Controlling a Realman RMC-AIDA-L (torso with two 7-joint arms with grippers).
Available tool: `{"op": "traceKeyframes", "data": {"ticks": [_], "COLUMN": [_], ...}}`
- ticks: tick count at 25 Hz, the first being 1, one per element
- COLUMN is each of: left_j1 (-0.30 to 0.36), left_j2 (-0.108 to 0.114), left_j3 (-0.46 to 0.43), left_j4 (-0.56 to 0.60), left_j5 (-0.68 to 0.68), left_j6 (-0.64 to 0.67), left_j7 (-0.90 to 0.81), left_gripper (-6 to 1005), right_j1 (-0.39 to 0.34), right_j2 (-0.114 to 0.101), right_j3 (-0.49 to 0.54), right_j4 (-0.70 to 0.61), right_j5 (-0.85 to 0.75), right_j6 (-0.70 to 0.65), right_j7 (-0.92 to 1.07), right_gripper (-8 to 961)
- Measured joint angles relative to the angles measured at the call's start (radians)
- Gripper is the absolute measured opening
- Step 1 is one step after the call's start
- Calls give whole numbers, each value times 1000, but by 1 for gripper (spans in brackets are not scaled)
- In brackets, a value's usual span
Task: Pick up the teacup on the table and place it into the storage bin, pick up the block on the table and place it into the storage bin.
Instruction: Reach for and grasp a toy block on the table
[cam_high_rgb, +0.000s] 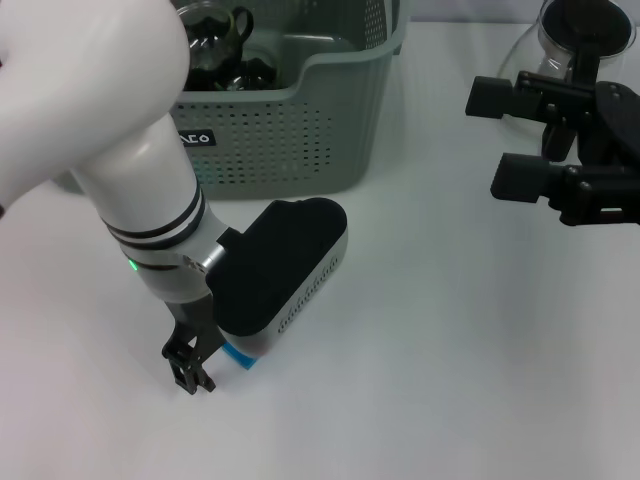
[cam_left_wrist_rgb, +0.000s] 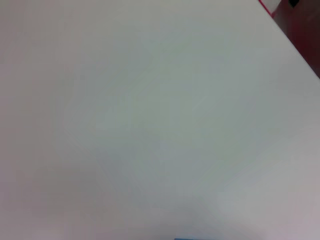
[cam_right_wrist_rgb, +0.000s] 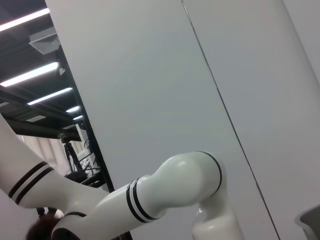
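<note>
- Low at the near left of the white counter, the left arm reaches steeply down from the upper left, its wrist housing angled toward the surface.
- Its left pincer points down at the counter, fingertips at or just above the surface; how far apart the black fingers are, and whether they are closed on anything, I cannot tell.
- A blue block lies on the counter just beside those fingers, on the side toward the middle of the counter, mostly hidden under the wrist housing; only a small blue corner shows. Whether the fingers touch it cannot be told.
- A thin blue-grey sliver at the edge of the left wrist view may be the same block; the rest of that view is mostly bare counter, with the counter's edge at the top right corner.
- Behind the arm stands the grey-green storage bin with perforated walls and a black label, well apart from the block.
- Inside the bin, dark glass teacups rest near its far left corner.
- Off to the right, the right pincer hangs above the counter with its black fingers spread apart, holding nothing.
- A glass pot stands at the far right, behind that pincer.
</note>
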Motion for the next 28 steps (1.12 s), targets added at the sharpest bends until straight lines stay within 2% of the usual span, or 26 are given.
{"op": "traceKeyframes", "data": {"ticks": [25, 28], "left_j1": [-32, -40], "left_j2": [-4, -4], "left_j3": [28, 28], "left_j4": [-42, -53], "left_j5": [-15, -15], "left_j6": [-67, -68], "left_j7": [-22, -27], "left_gripper": [824, 778], "right_j1": [-14, -14], "right_j2": [-2, -2], "right_j3": [4, 4], "right_j4": [20, 19], "right_j5": [-12, -12], "right_j6": [-5, -6], "right_j7": [-32, -32], "right_gripper": [936, 935]}}
